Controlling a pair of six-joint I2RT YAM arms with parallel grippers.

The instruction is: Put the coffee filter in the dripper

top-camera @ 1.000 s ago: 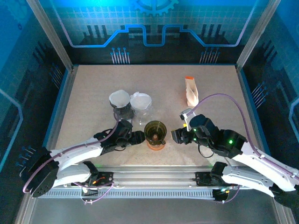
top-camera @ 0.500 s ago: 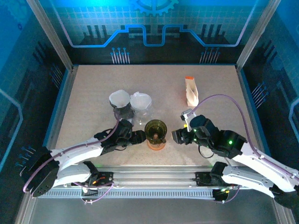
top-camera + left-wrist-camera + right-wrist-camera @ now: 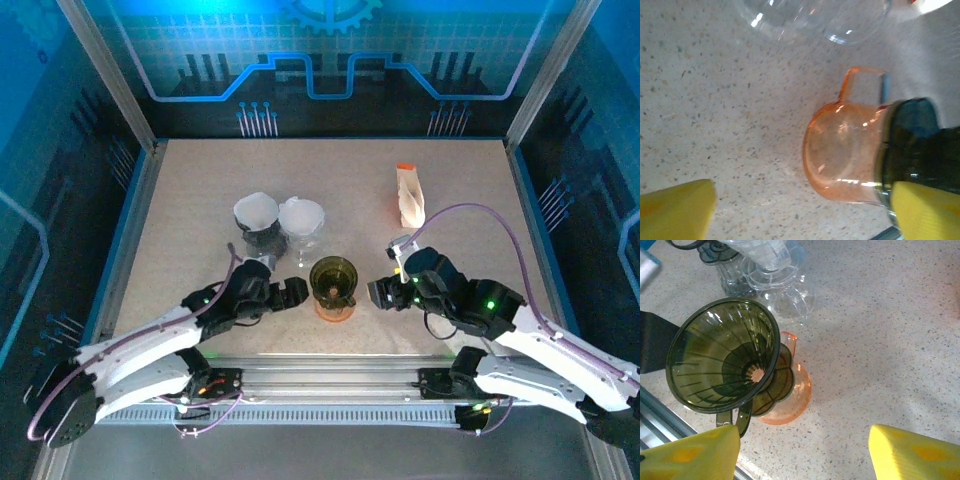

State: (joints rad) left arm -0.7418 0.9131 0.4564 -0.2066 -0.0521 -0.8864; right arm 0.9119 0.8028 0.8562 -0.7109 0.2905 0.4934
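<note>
Left pincer (image 3: 296, 292): jaws spread wide, nothing gripped. Right pincer (image 3: 376, 293): jaws also well apart, nothing gripped. Left fairly low over the speckled beige table (image 3: 180, 200), right well above it, tips turned inward toward each other.

Between the two pincers, just ahead of each: dark olive translucent ribbed cone dripper (image 3: 332, 275), upright, mouth up, seated on an orange translucent plastic cup with a loop handle (image 3: 333, 312). Ribbed inner wall plain to see from the right wrist, down to the small hole at the bottom.

From the left wrist: yellow fingertips (image 3: 675, 207) at the lower corners, cup ahead and between them, closer to the right-hand tip; touching or not, impossible to tell.

From the right wrist: dripper ahead, toward the left-hand finger, clear of both.

White paper cone coffee filter (image 3: 256, 210): beyond the left pincer, well apart from it, resting in a dark smoky holder (image 3: 263, 240). Just beside it, on the right pincer's side: clear cone holder with a pale lining (image 3: 302, 217). Well beyond the right pincer: pale pouch with an orange cap (image 3: 409, 197), on the table.
</note>
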